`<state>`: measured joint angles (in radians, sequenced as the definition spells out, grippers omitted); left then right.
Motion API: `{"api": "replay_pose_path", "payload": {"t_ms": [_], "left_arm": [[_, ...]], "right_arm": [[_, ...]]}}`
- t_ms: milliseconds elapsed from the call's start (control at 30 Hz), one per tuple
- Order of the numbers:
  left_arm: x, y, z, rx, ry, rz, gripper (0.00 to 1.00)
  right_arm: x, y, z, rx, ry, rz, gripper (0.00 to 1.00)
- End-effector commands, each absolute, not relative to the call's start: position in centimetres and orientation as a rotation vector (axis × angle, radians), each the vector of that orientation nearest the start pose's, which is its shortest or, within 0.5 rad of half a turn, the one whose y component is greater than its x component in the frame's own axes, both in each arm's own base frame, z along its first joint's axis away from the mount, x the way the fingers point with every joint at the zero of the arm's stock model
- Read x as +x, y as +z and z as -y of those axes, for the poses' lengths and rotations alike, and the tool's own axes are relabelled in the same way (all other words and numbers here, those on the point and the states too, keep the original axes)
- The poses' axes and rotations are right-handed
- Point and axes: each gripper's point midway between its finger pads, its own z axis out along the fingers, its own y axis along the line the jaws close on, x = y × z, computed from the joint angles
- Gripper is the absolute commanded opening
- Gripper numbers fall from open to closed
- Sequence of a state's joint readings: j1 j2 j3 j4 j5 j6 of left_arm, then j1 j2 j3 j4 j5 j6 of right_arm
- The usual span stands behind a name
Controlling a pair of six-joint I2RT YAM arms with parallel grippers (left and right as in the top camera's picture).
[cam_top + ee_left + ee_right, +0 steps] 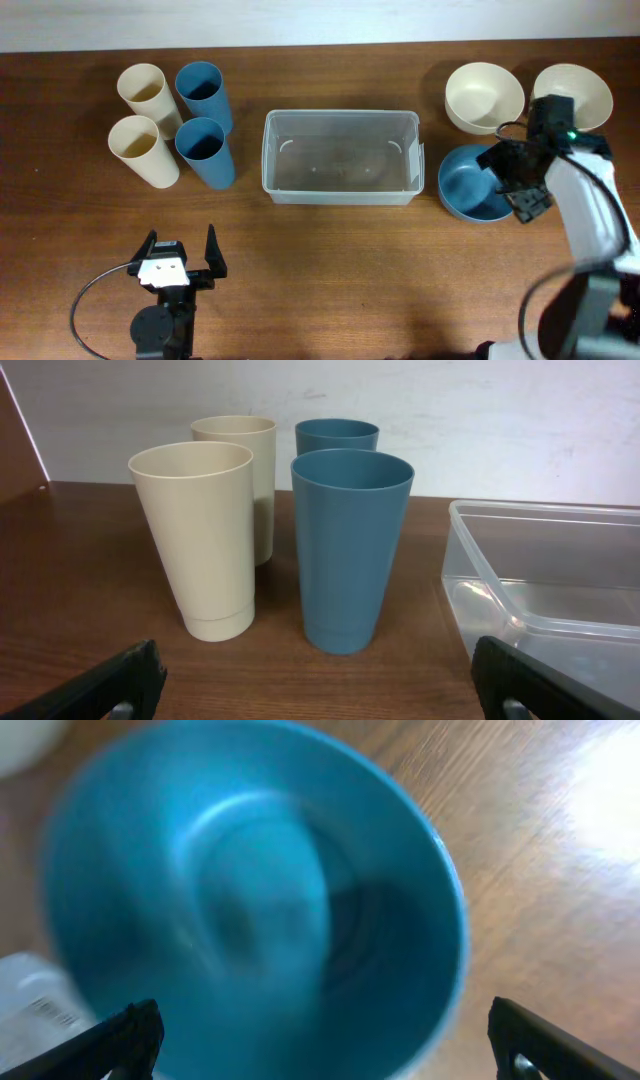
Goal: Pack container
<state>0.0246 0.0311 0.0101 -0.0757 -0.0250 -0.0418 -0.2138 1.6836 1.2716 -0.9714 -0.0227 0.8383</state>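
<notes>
Container [340, 196] is sitting mid-way along the bench [330, 270], long axis lying left-right, while I'm hovering the nearer right hand [515, 185], spread wide and empty, over the blue bowl [468, 188] just beside its right end.

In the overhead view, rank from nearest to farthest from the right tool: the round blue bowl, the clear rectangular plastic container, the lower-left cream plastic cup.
1. Round blue bowl, just under the right tool, right side.
2. Clear rectangular plastic container, in the middle.
3. Lower-left cream plastic cup, far left.
</notes>
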Motion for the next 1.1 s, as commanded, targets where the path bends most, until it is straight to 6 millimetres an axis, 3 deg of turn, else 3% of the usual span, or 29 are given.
{"api": "replay_pose_path", "payload": {"t_ms": [0, 100, 167, 267, 1067], "left_arm": [[24.7, 15.0, -0.7, -0.054, 0.001, -1.678, 1.00], [24.7, 15.0, -0.7, -0.054, 0.001, -1.678, 1.00], [24.7, 15.0, -0.7, -0.054, 0.001, -1.678, 1.00], [24.7, 15.0, -0.7, -0.054, 0.001, -1.678, 1.00], [24.7, 15.0, -0.7, -0.054, 0.001, -1.678, 1.00]], "right_arm": [[33.9, 6.4, 6.2, 1.551, 0.168, -2.620, 0.98], [34.1, 4.9, 6.2, 1.567, 0.160, -2.644, 0.98], [34.1, 4.3, 6.2, 1.576, 0.154, -2.655, 0.85], [34.2, 3.8, 6.2, 1.580, 0.150, -2.662, 0.76], [32.6, 3.2, 6.8, 1.593, 0.041, -2.696, 0.80]]}}
